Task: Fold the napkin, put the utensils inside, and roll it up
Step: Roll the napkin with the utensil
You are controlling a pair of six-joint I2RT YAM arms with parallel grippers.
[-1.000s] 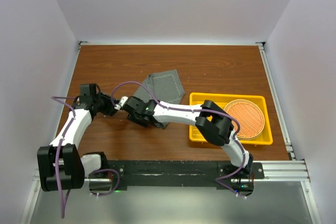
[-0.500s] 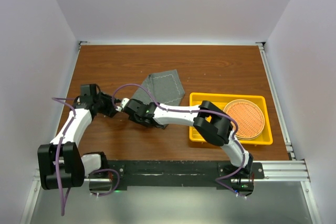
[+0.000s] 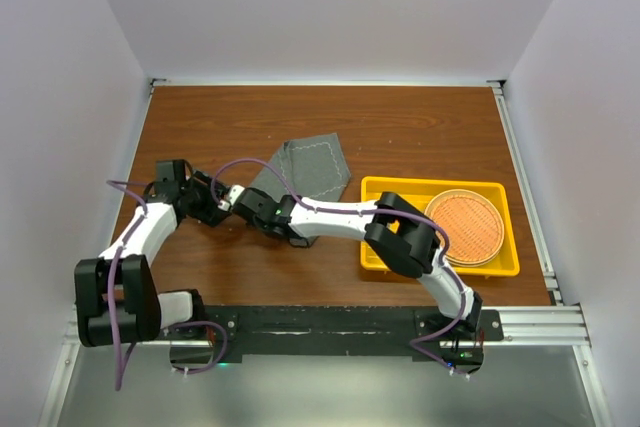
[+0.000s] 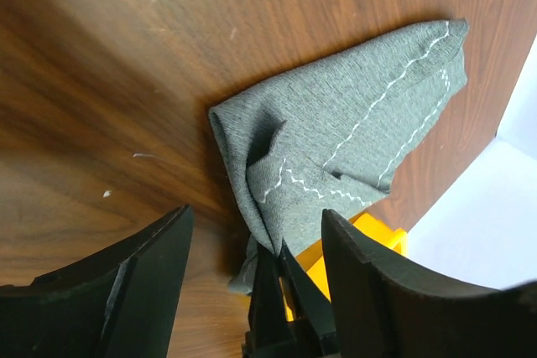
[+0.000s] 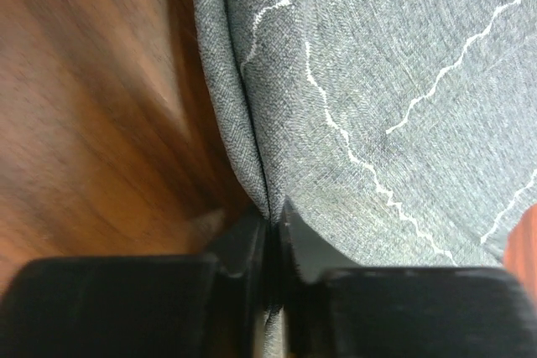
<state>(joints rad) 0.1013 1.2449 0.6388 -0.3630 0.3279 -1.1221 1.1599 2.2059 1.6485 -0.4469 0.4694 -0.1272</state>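
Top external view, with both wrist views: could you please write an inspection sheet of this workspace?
Surface: brown wooden table, a few small scratches.
Job's things: grey napkin, bunched, lying left of the tray; utensils: nothing seen.
Clutter: yellow tray holding a round woven mat.
Grippers: right gripper shut on the napkin's edge; left gripper open, close beside it, holding nothing.
Cables: purple cables loop along both arms.
Surroundings: white walls on three sides; metal rail along the table's right side.

Two white arms (image 3: 335, 215) — black joints (image 3: 405, 237), purple cables (image 3: 119, 367).
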